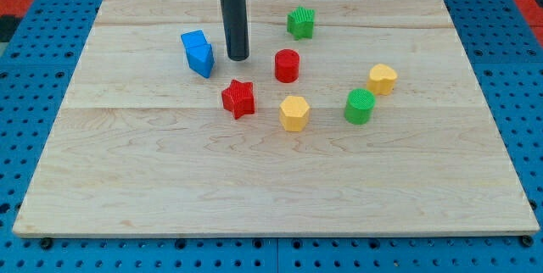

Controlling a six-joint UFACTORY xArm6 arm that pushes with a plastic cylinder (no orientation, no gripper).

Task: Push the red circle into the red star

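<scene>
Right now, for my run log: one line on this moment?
my tip left of red circle | red star apart | no contact

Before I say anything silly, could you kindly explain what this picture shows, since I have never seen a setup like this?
Gladly. There is one picture, from one camera looking down at a slant on a wooden board; where the camera is mounted is not on record. The dark upright rod is the end of my arm. It has no claw, so nothing is held: I only push things with my tip, which slides along the board.

On the board lie small coloured blocks: a blue block just to the view's left of my tip, a red circle to its right, a red star below it, a green star near the top, a yellow hexagon, a green circle and another yellow block. My tip touches none of them, as far as I can tell.
</scene>
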